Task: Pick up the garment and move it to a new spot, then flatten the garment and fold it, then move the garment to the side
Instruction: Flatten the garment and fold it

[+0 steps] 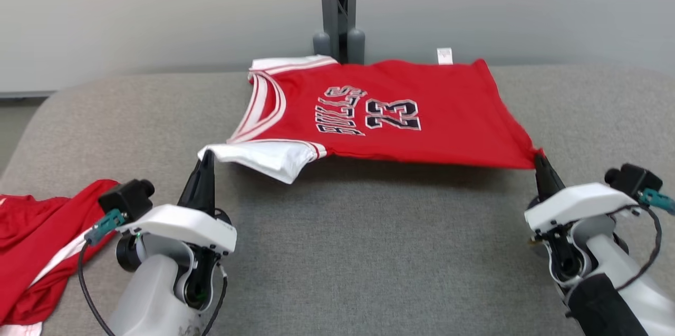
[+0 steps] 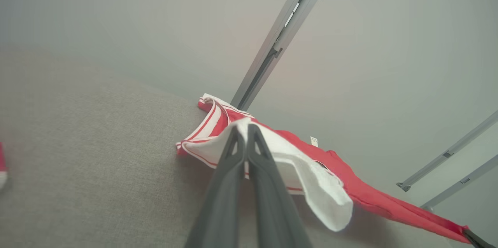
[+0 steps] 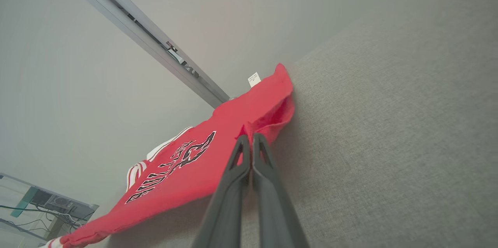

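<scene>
1. left gripper [image 1: 206,155]: two long dark grey tapered fingers [image 2: 220,201], white shell housing [image 1: 179,222], pale grey forearm [image 1: 142,299].
2. its wrist: black camera block [image 1: 126,196], teal connector [image 1: 105,221], thin black cable [image 1: 84,278] looping down.
3. right gripper [image 1: 539,159]: same build and wrist kit, plus a black sleeve [image 1: 601,304] over the forearm.

the garment [image 1: 390,114] sits far back on the table [image 1: 369,251], a post [image 1: 337,3] behind it. another cloth [image 1: 31,251] lies at the near left edge.

left hand [image 1: 208,156] fingers closed, gripping garment [image 1: 448,109], right hand [image 1: 539,160] likewise, arms apart
</scene>
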### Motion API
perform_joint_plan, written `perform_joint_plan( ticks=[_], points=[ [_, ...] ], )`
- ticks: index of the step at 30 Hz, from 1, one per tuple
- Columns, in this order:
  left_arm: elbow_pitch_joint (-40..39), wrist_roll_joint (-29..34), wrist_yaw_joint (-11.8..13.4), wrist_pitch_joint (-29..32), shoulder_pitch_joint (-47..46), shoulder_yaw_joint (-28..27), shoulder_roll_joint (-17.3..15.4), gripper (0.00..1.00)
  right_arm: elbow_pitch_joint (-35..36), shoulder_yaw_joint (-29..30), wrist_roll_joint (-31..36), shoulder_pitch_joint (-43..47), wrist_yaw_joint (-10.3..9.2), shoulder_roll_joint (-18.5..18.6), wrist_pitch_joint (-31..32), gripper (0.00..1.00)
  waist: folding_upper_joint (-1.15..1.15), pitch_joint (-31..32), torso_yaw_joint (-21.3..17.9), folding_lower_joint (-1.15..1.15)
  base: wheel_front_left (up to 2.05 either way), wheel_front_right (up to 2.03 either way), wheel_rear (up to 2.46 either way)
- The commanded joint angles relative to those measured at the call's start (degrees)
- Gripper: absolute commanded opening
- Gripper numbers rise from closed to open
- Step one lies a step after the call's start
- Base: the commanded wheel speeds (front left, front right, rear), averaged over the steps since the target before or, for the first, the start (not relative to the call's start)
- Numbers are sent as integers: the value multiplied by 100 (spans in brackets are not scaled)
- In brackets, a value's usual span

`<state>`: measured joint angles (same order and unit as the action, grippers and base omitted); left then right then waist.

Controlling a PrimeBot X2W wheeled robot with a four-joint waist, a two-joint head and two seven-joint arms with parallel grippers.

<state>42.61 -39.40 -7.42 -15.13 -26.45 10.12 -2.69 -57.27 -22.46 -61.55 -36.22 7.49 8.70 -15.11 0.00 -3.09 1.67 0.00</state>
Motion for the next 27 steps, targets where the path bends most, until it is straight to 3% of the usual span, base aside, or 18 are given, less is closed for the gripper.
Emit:
perform_joint_plan(
  ticks=[1, 27],
  points=[
    [-23, 41, -6, -2, 124, -33, -39, 0, 45, -9, -79, 149, 0, 100, -3, 0, 0, 167, 83, 0, 0, 0, 0],
    [-1073, 335, -6, -2, 1795, -407, -39, 0, 735, -94, 270, 1238, 0, 316, -2, 0, 0, 800, 48, 0, 0, 0, 0]
  ],
)
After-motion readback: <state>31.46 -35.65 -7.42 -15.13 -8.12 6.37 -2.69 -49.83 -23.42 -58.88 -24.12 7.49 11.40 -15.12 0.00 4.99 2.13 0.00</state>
